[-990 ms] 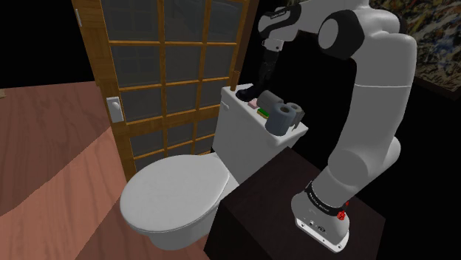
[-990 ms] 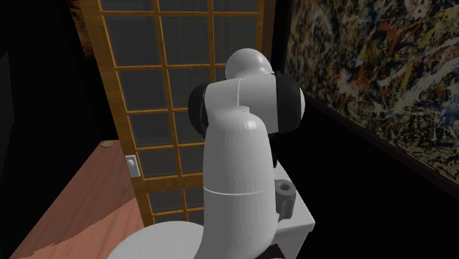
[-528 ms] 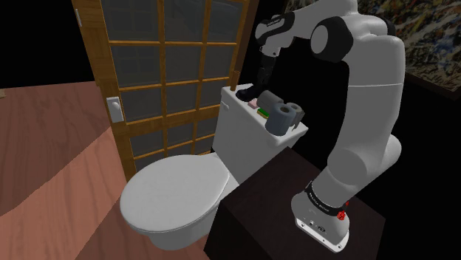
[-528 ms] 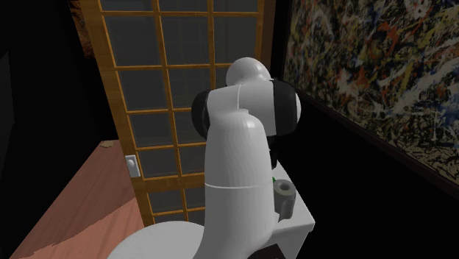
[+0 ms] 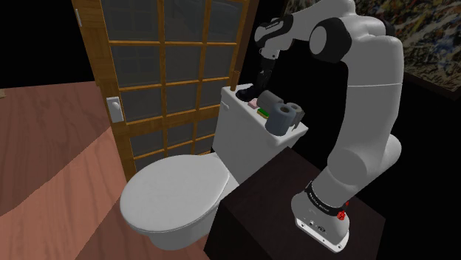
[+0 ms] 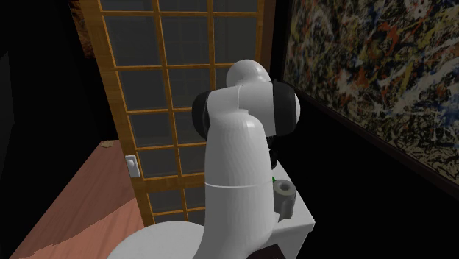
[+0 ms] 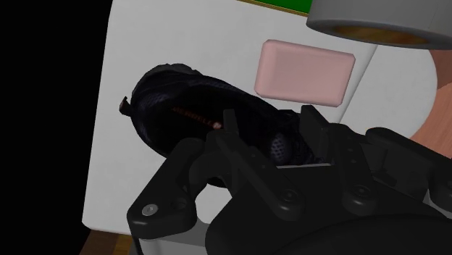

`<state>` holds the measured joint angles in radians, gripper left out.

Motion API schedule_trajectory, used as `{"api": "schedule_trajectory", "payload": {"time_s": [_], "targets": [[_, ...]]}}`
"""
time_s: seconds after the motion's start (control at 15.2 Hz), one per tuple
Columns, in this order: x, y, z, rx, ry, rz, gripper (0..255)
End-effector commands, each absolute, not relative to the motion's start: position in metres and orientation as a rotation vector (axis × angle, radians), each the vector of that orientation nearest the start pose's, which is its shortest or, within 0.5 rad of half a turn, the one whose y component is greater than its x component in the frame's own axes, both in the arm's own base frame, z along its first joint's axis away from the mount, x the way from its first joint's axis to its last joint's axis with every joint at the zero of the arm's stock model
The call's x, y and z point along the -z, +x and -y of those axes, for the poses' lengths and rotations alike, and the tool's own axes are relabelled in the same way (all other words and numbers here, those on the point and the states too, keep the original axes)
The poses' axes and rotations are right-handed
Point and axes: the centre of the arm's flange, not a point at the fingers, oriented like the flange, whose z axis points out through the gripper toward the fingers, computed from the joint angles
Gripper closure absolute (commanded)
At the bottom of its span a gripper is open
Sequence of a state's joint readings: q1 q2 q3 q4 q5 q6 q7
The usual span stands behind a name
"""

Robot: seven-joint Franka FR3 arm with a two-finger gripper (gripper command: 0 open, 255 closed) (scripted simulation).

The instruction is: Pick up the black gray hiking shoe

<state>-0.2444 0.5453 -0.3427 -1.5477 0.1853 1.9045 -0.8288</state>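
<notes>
Because the claw (image 7: 271, 119) pinches only a narrow part of the black hiking shoe (image 7: 181, 109), with one finger (image 7: 230, 124) on each side of the grey mesh by the opening, the bulk of the shoe hangs out beyond the grip. I judge that a lift from here could let the long end swing down and twist the shoe loose. The soft mesh may also give under pressure, so the hold could slacken. A tilted or dragged lift might knock the pink soap bar (image 7: 304, 72) just beside it, or push the shoe off the near edge of the toilet tank lid (image 7: 145, 43), since it lies along that edge.

In the shoulder view the shoe (image 5: 247, 94) lies at the lid's end nearest the latticed door (image 5: 170, 74), with the claw (image 5: 258, 83) down on it. The grey toilet rolls (image 5: 282, 114) stand at the opposite end.

The shoe is mostly black and rumpled, with a faint sheen. It has a thin red line along the top and a small loop at its far tip.
</notes>
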Motion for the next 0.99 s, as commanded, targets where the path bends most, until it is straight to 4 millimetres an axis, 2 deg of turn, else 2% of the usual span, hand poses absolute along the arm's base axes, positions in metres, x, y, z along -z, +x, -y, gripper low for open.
{"api": "schedule_trajectory", "payload": {"time_s": [0.0,0.26,0.92], "targets": [[-0.335,0.586,0.336,-0.188,-3.027,0.302,255],[-0.335,0.586,0.336,-0.188,-3.027,0.302,255],[-0.387,0.586,0.336,-0.188,-3.027,0.302,255]]}}
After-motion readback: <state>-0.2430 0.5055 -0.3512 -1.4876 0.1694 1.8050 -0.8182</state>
